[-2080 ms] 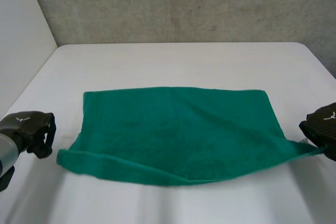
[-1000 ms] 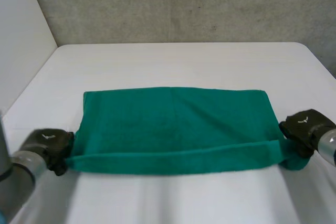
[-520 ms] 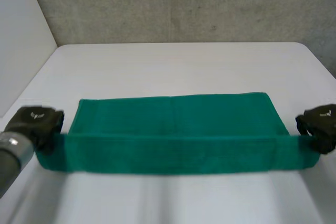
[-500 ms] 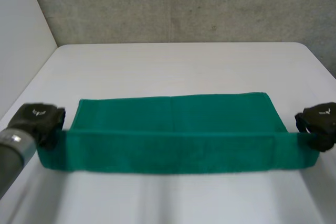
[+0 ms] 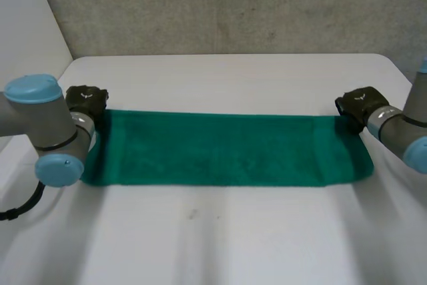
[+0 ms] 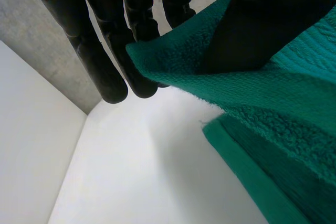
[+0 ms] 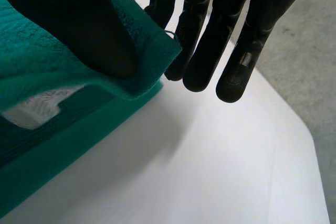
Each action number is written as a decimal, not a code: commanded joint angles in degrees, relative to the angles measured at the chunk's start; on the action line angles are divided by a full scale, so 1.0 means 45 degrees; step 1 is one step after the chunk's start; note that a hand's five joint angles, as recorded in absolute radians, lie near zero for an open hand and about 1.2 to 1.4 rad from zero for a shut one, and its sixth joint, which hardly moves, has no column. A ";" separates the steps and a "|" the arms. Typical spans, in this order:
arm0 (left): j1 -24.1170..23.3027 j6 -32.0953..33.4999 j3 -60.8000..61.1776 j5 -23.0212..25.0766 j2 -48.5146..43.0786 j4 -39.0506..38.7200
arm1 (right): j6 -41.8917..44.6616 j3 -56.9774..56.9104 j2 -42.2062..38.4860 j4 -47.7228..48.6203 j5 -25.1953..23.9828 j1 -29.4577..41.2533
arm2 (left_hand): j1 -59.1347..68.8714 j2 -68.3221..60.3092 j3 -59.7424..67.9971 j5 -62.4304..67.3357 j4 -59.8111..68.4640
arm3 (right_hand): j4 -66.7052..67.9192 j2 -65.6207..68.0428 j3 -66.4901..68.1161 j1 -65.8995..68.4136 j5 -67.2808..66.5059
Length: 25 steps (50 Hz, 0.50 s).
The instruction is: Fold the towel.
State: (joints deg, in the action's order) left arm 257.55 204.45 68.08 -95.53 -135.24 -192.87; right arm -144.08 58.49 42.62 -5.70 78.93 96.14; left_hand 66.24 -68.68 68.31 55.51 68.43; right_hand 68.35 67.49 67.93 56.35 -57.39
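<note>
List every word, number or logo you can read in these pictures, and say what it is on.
No text can be read.
White tag on the towel: print too faint to read.
Small white marks on the left hand and right hand: too small to read.

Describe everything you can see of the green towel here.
The towel is green terry cloth, folded double into a long flat band on the white table. The left hand pinches the upper layer's corner at one end between thumb and fingers; the right hand does likewise at the other, where a white label shows between the layers.
</note>
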 commanded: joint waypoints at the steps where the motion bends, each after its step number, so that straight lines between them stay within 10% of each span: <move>1: -0.0008 0.0036 -0.0987 0.0115 -0.1175 -0.0771 | -0.0111 -0.2235 -0.1638 0.0778 0.0447 0.0335 | 0.3058 -0.2514 0.2598 0.3221 0.2570 | 0.2589 0.2779 0.2683 0.5255 -0.2802; 4: -0.0008 0.0017 -0.0909 0.0154 -0.1371 -0.1629 | -0.0131 -0.2881 -0.2107 0.0876 0.0662 0.0413 | 0.3058 -0.2514 0.2598 0.3221 0.2570 | 0.1677 0.1867 0.1771 0.4343 -0.1890; 6: -0.0027 -0.0003 -0.0812 0.0154 -0.1372 -0.2117 | -0.0170 -0.2998 -0.2186 0.0876 0.0720 0.0452 | 0.2471 -0.1927 0.2011 0.2634 0.1983 | -1.0250 -1.0060 -1.0155 -0.7584 1.0037; 7: -0.0066 -0.0003 -0.0618 0.0154 -0.1352 -0.2487 | -0.0189 -0.2999 -0.2186 0.0876 0.0721 0.0472 | -0.4752 0.5295 -0.5211 -0.4588 -0.5239 | -1.2967 -1.2777 -1.2872 -1.0301 1.2754; 10: -0.0203 0.0017 -0.0285 0.0134 -0.1216 -0.2900 | -0.0558 -0.2824 -0.2128 0.0857 0.0779 0.0569 | -1.2498 1.3041 -1.2958 -1.2335 -1.2985 | -1.2967 -1.2777 -1.2872 -1.0301 1.2754; 25: -0.0281 -0.0120 0.3171 0.0076 0.2240 -0.3018 | -0.1752 0.3287 0.2792 0.0915 -0.0236 0.0355 | -1.2488 1.3031 -1.2947 -1.2324 -1.2975 | -1.2967 -1.2777 -1.2872 -1.0301 1.2754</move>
State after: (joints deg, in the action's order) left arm 255.84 204.24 75.26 -95.10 -131.71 -206.81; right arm -151.95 61.04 47.10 -1.58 80.35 97.93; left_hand 11.24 -11.92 12.53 2.72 11.87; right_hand 13.64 12.86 12.26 11.93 -3.98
